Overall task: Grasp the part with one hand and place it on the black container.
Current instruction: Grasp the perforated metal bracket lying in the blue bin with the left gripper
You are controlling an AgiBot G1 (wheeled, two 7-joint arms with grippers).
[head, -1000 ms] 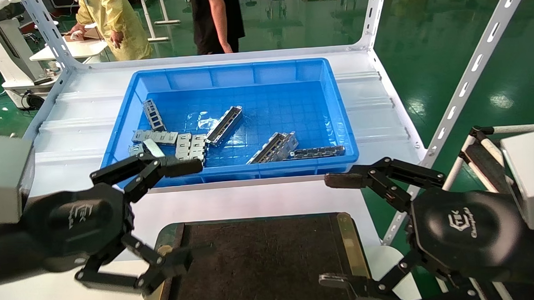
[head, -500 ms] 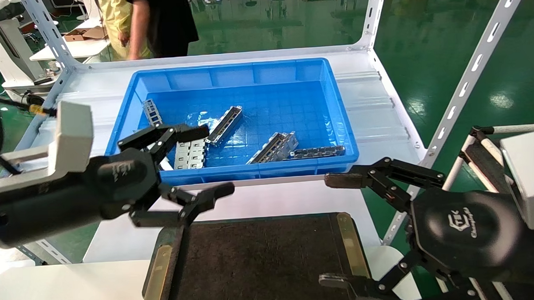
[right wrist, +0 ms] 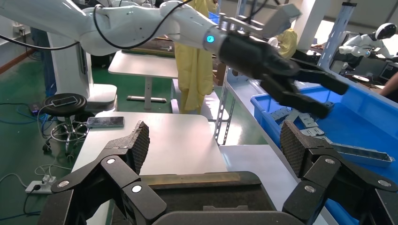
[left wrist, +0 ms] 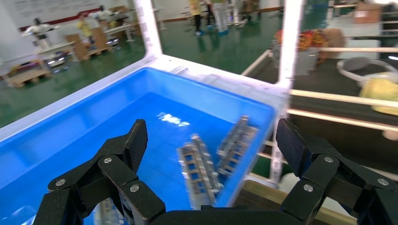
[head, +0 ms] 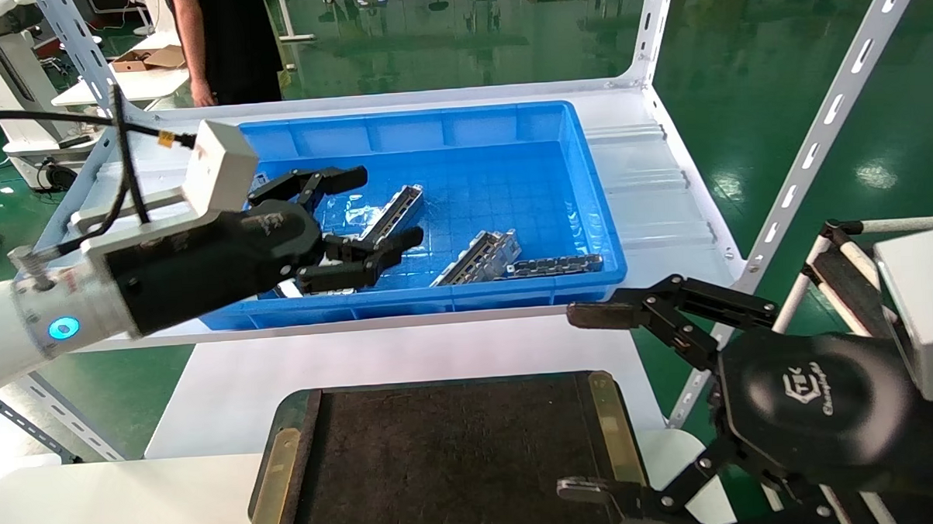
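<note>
In the head view, the left gripper (head: 368, 211) is at the centre left of the frame, over the left half of the blue bin (head: 588, 182), and its 2 fingers are spread apart with nothing between them. The part (head: 392, 217) lies tilted on the bin floor, just beside the lower fingertip. More metal parts (head: 478, 258) lie lower right of it, and a dark chain strip (head: 553, 266) lies by the near wall. The black container (head: 458, 456) is at the bottom centre, holding nothing. The right gripper (head: 584, 401) hangs at the lower right, beside the container, fingers wide apart.

In the left wrist view, the left gripper (left wrist: 212, 140) is open over the bin, and 2 metal bars (left wrist: 199, 171) lie between its fingers, lower down.

In the right wrist view, the right gripper (right wrist: 213, 143) is open above the container's edge (right wrist: 197, 178); the left gripper (right wrist: 324, 96) shows at the upper right.
</note>
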